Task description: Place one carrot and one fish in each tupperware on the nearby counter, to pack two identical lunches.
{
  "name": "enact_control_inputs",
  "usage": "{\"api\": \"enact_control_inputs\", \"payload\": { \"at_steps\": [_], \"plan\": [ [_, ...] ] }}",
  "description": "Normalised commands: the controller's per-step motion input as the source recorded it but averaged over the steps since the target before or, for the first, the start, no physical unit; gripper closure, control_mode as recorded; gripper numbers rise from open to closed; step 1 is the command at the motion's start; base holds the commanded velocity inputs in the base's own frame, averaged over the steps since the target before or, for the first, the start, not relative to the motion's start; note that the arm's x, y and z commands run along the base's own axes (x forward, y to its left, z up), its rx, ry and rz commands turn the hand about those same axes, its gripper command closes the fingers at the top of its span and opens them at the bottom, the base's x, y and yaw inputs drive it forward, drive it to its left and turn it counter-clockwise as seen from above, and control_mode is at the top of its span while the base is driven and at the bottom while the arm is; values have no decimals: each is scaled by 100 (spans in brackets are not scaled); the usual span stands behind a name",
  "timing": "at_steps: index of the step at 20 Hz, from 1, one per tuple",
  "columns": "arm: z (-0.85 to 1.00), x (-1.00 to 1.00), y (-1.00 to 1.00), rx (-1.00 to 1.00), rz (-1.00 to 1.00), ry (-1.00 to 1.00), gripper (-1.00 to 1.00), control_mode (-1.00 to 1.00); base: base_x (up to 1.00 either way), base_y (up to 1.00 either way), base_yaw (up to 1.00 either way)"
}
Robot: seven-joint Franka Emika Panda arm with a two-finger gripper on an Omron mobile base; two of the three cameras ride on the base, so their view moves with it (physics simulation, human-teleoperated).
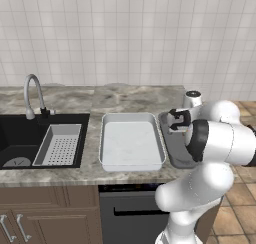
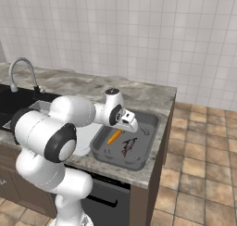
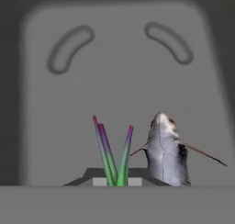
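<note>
We hover our gripper [image 2: 134,126] over the dark tray [image 2: 147,124] holding a carrot [image 2: 114,136] and fish [image 2: 129,146] (jaw state unclear); we should retreat straight up, disturbing neither.

A white robot arm [image 1: 215,153] leans over a dark grey tupperware [image 1: 172,155] beside a pale grey-white tupperware [image 1: 131,142] on a marble bench [image 1: 125,98], right of a black sink [image 1: 20,138] holding a perforated basket [image 1: 59,144].

An orange carrot [image 2: 114,136] and a silver-grey fish [image 2: 128,146] lie side by side in the dark grey tupperware [image 2: 147,154]; the pale tupperware [image 1: 131,143] sits beside it.
</note>
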Motion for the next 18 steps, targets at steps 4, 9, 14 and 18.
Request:
{"api": "enact_control_inputs", "payload": {
  "at_steps": [4,9,14,18],
  "plan": [
    [-24,27,-4,0,0,0,100,-100,0,0,0],
    [-24,37,0,0,0,0,100,-100,0,0,0],
    [-7,40,-8,0,0,0,-100,-100,0,0,0],
    [2,38,-1,0,0,0,-100,-100,0,0,0]
  ]
}}
